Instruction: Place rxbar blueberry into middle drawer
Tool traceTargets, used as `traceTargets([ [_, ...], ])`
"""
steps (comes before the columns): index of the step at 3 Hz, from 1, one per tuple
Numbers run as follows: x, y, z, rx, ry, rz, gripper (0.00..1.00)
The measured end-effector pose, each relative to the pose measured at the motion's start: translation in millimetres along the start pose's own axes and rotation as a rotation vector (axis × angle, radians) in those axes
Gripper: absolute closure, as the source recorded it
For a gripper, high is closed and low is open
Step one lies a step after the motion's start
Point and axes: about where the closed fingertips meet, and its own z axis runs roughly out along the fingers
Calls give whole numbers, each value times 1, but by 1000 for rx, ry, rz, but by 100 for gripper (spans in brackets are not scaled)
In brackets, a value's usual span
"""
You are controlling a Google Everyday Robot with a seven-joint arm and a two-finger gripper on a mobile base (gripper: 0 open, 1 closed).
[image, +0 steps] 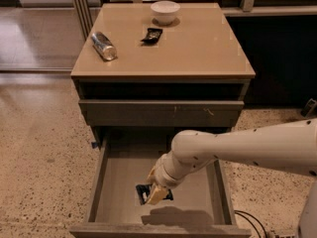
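Pincer (156, 192) low in middle drawer (97, 182) over rxbar blueberry (142, 193), grip unclear; speckled floor (44, 148) around.

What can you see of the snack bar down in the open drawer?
The snack bar shows as a flat, dark wrapper, low in the open drawer, near the middle and toward the front. Whether it rests on the floor or sits just above it is unclear. The gripper covers its centre, so only dark ends show on either side. No lettering can be made out.
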Motion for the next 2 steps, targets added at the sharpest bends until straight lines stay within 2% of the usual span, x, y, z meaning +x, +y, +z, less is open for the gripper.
traceTargets([
  [1,16,-17,19,40,-9,39,100],
  [2,47,-51,57,107,-12,105,100],
])
